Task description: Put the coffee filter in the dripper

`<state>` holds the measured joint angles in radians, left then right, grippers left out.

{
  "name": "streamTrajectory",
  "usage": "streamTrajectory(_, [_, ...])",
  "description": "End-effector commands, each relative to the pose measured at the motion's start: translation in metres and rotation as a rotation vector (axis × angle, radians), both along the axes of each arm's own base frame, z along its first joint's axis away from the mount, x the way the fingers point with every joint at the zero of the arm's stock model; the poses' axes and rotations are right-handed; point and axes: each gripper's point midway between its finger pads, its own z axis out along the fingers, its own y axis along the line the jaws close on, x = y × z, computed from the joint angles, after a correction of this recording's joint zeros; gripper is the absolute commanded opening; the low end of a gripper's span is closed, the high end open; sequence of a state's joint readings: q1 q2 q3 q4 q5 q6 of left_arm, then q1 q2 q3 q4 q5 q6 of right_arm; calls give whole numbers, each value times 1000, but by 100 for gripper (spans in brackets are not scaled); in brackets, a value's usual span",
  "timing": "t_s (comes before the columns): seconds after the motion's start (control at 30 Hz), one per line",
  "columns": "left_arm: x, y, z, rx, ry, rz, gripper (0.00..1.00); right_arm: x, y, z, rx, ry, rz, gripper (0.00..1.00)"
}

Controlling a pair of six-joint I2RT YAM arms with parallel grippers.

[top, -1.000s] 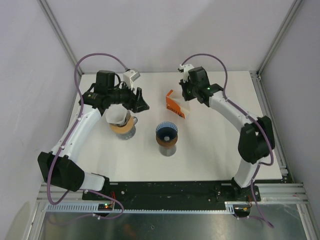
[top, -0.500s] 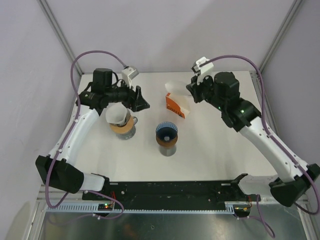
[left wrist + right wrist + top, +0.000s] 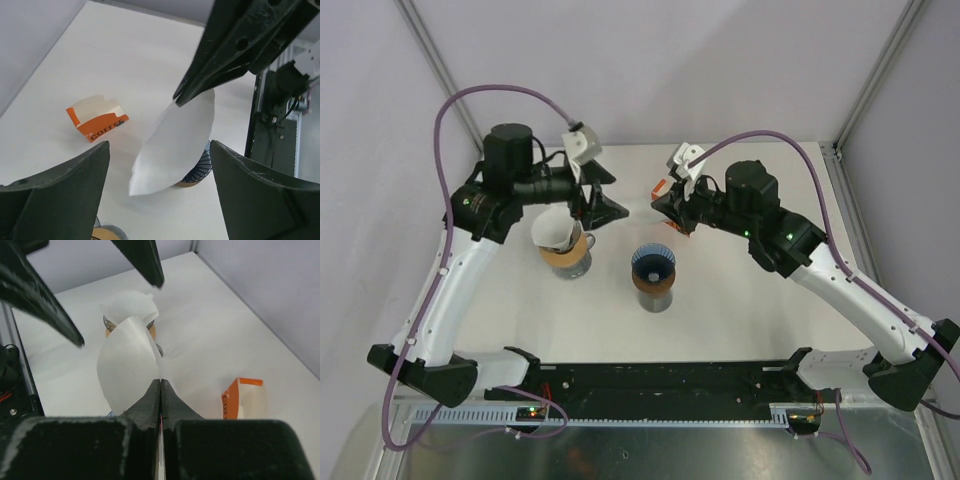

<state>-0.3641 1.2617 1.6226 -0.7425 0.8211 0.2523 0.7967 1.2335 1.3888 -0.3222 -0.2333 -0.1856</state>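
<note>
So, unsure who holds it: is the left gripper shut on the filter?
No, the left gripper is wide open, and the filter hangs pinched by the right gripper alone.

Orange open-topped box (image 3: 97, 117), white table (image 3: 750, 310) beneath

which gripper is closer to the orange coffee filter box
Right. The right gripper, shut on a paper filter, hangs close by the orange box; the left gripper is open, farther left.

The coffee filter (image 3: 175, 142) is plain white. The filter box (image 3: 96, 119) is orange and white, and the ribbed dripper (image 3: 652, 266) is dark blue over a brown base (image 3: 654, 292).
</note>
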Motion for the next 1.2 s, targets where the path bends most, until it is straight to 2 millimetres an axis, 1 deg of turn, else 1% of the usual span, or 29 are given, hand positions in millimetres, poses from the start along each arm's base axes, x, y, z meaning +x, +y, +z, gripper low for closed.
streamTrajectory(0.0, [2,-2,-24,139,-88,-14,83,-14,16,17,57,-43,102,0])
streamTrajectory(0.17, [8,-5,-37,195,-118,-17,75,-23,20,18,64,-41,159,0])
streamTrajectory(0.3, [13,-5,-39,210,-124,-7,67,-29,22,16,51,-44,195,0])
streamTrajectory(0.37, [12,-6,-39,211,-125,-10,60,-31,22,14,42,-44,211,0])
streamTrajectory(0.43, [12,-6,-43,213,-115,-16,46,-32,22,12,37,-42,222,0])
streamTrajectory(0.53, [6,-8,-50,207,-89,-40,16,-29,19,11,32,-43,209,0])
streamTrajectory(0.57, [5,-9,-52,204,-74,-44,8,-26,18,11,30,-46,195,5])
streamTrajectory(0.6, [5,-9,-54,203,-62,-40,4,-22,15,11,24,-54,169,13])
streamTrajectory(0.67, [8,-8,-58,209,-34,-11,1,-21,7,17,17,-86,132,37])
streamTrajectory(0.7, [10,-7,-60,215,-24,10,1,-20,3,22,13,-112,113,44])
streamTrajectory(0.73, [12,-6,-61,220,-14,27,0,-23,-1,29,17,-143,106,49])
streamTrajectory(0.77, [14,-5,-63,228,-8,43,0,-25,-4,35,13,-180,101,53])
streamTrajectory(0.8, [16,-4,-65,234,-4,55,0,-32,-5,40,11,-211,112,56])
streamTrajectory(0.83, [16,-5,-66,241,-2,61,0,-39,-5,44,-3,-253,130,58])
streamTrajectory(0.87, [16,-5,-66,246,-2,67,0,-47,-2,43,-23,-279,160,60])
streamTrajectory(0.9, [16,-7,-67,251,-4,67,0,-53,2,39,-54,-315,195,62])
streamTrajectory(0.93, [15,-8,-68,256,-6,67,0,-61,7,32,-92,-337,240,64])
streamTrajectory(1.0, [12,-12,-68,263,-11,59,0,-69,16,14,-186,-390,306,68])
streamTrajectory(1.1, [9,-15,-71,276,-16,56,0,-63,25,-11,-323,-445,310,70])
streamTrajectory(1.17, [8,-15,-72,283,-16,56,0,-56,26,-21,-384,-451,295,71])
